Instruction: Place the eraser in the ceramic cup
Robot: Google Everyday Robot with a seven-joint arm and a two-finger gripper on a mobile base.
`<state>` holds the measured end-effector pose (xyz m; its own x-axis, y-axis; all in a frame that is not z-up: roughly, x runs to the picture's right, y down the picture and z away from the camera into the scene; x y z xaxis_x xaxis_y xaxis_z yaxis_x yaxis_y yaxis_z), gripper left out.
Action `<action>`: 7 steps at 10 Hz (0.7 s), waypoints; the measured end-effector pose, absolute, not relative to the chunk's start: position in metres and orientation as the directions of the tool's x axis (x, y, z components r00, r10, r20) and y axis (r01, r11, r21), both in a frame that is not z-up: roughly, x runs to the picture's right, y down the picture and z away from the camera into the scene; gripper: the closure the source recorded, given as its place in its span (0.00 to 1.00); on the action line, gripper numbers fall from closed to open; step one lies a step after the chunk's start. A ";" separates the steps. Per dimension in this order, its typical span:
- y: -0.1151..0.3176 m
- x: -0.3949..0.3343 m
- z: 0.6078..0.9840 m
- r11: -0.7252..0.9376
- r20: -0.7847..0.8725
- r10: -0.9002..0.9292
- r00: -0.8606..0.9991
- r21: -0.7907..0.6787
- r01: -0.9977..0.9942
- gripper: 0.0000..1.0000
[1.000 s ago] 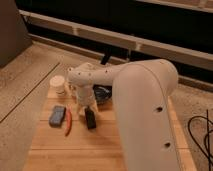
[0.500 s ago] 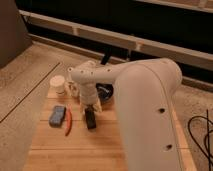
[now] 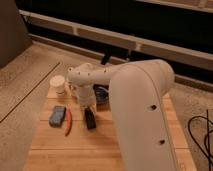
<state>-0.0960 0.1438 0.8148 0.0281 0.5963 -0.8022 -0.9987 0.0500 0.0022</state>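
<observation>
The eraser [image 3: 90, 120] is a small black block on the wooden desk [image 3: 75, 150], directly under the gripper [image 3: 88, 106]. Its upper end meets the gripper's dark tip in the view. Whether the gripper has closed on it or only hangs over it cannot be told. The ceramic cup [image 3: 58, 85] stands upright near the desk's far left corner, up and to the left of the eraser and apart from it. Left of the eraser lie a thin orange-red stick [image 3: 68, 123] and, just beside that, a blue-grey block [image 3: 57, 116]. A dark bowl [image 3: 103, 95] shows partly behind the gripper, to its right.

The desk is made of pale wooden slats and sits low on a speckled floor [image 3: 25, 75]. A light horizontal ledge [image 3: 125, 40] runs along the dark wall behind. A black cable [image 3: 202, 131] loops on the floor at the right edge.

The white arm [image 3: 142, 110] fills the right half of the view. It rises from the bottom edge as a thick link, bends left over the desk, then turns down at the wrist, so the gripper points at the desk top.
</observation>
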 end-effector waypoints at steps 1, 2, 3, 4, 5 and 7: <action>0.144 -0.096 0.815 0.052 -0.803 0.596 0.033 -0.002 -0.999 0.85; 0.144 -0.096 0.816 0.056 -0.803 0.595 0.036 -0.004 -0.998 0.93; 0.143 -0.097 0.816 0.061 -0.799 0.600 0.042 -0.006 -0.998 0.99; 0.133 -0.102 0.814 0.070 -0.780 0.623 0.056 -0.016 -0.997 1.00; 0.117 -0.107 0.807 0.090 -0.753 0.655 0.068 -0.012 -0.996 1.00; 0.066 -0.128 0.772 0.161 -0.645 0.753 0.127 -0.006 -0.987 1.00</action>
